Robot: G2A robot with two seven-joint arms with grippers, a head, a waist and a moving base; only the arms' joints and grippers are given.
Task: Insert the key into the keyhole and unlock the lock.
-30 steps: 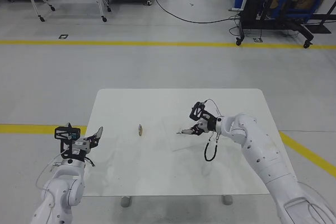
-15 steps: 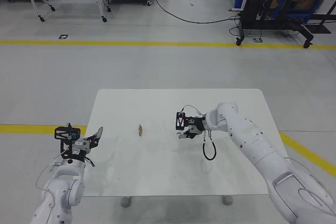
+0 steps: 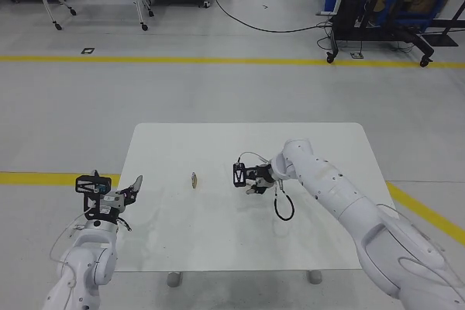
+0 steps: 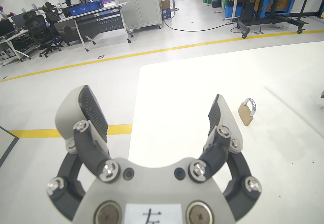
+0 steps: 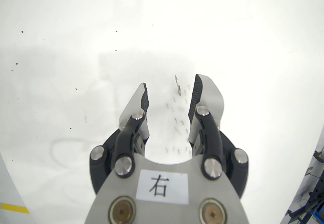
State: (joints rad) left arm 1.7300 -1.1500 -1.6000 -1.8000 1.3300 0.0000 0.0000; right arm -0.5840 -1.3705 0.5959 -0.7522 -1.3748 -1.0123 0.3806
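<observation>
"While your right gripper [image 5: 172, 81] hangs fingers-down over the white table [image 5: 227, 19], you are at the first step: picking up the key [image 5: 178, 86]. Its jaws stand apart with nothing gripped between them; the key lies on the tabletop by the fingertips, closer to one pad than the other."

"Agreed, and you'd do well to centre on it before closing, I reckon; it's small, thin and flat on the surface, so a skewed pinch may push it away or leave it crooked for insertion. Your brass padlock [image 3: 194, 180] sits well apart from that gripper, toward the left side of the table, and its shackle [image 4: 251, 106] looks closed."

"Your left gripper [image 4: 151, 93] is released too, holding nothing, at the table's left edge with the padlock near it. You'll likely need it to steady the lock once the key is in hand."

"As for writing: each wrist plate [image 5: 119, 184] carries a white sticker [image 5: 162, 185] with a single character. You'll find nothing legible on the padlock or key"
</observation>
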